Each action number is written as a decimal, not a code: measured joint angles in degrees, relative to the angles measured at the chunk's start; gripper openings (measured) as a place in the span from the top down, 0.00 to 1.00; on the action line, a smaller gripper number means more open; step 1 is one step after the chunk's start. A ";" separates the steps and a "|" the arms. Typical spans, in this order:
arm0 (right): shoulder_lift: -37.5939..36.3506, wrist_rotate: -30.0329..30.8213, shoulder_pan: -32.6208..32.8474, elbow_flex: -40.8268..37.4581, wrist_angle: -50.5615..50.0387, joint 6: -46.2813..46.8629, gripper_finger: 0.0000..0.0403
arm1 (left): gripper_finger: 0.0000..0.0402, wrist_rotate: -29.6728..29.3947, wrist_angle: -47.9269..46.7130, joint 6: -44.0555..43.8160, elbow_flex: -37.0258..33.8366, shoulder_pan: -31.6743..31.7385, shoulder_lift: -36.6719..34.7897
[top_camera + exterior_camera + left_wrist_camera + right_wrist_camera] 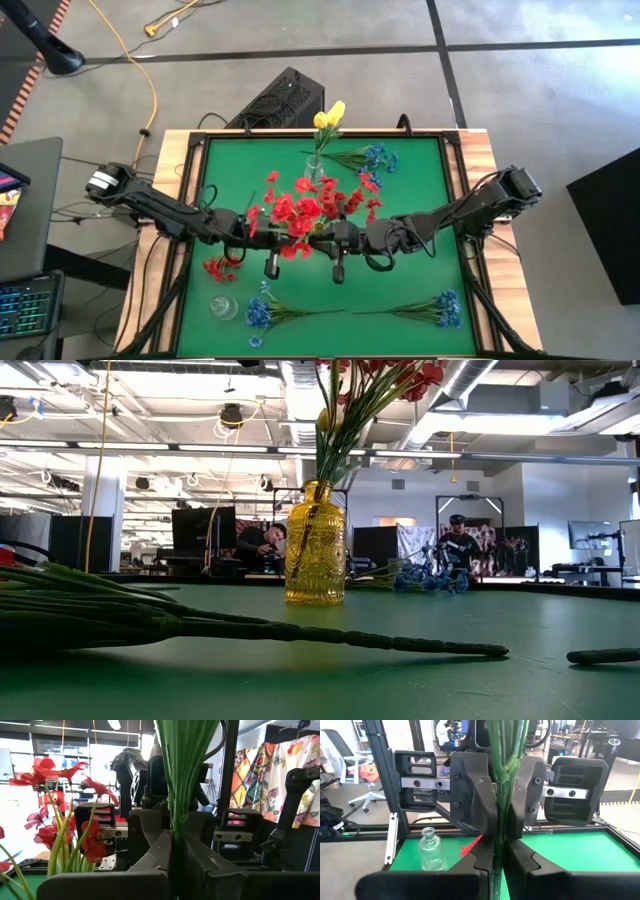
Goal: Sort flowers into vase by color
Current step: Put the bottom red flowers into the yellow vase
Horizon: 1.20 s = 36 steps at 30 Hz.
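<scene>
- Stems of the red-bloomed artificial spray (305, 210) are pinched by both grippers at once, above mid-table; blooms spread toward the table's far side.
- Its long axis looks roughly upright: in both wrist views the green stem bundle (182, 780) runs straight up between the fingers.
- Left gripper (272, 262) is pressed together on the stems; right gripper (338, 268) faces it and pinches the same bundle.
- This looks like a handover, so one gripper should let go only once the other's hold is firm, or the spray will tip.
- Clear glass vase (315, 543) stands at the far edge holding yellow heads; a small clear glass bottle (223, 306) stands near-left.
- Blue-bloomed sprays (440, 308) lie flat along the near edge and beside the vase; a red sprig (220, 268) lies left.
</scene>
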 joint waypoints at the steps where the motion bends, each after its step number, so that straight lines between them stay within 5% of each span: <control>1: 0.00 0.00 0.00 0.00 0.00 -0.03 0.84 | 0.97 0.06 0.01 0.00 0.00 0.00 0.00; 11: -0.73 -0.17 0.57 0.02 0.25 -3.93 0.53 | 0.99 -0.03 0.23 0.51 0.00 0.00 -0.38; 17: -6.02 0.11 1.89 0.11 -8.23 -1.56 0.36 | 0.99 -0.03 -1.66 2.86 0.00 0.00 -4.07; 27: -14.76 0.25 6.90 0.11 -32.58 11.68 0.35 | 0.99 -5.91 -6.33 5.06 -5.19 0.22 -14.35; 36: -13.99 4.97 11.80 -0.48 -38.91 15.56 0.35 | 0.99 -12.55 7.16 -7.87 -18.18 5.98 -15.77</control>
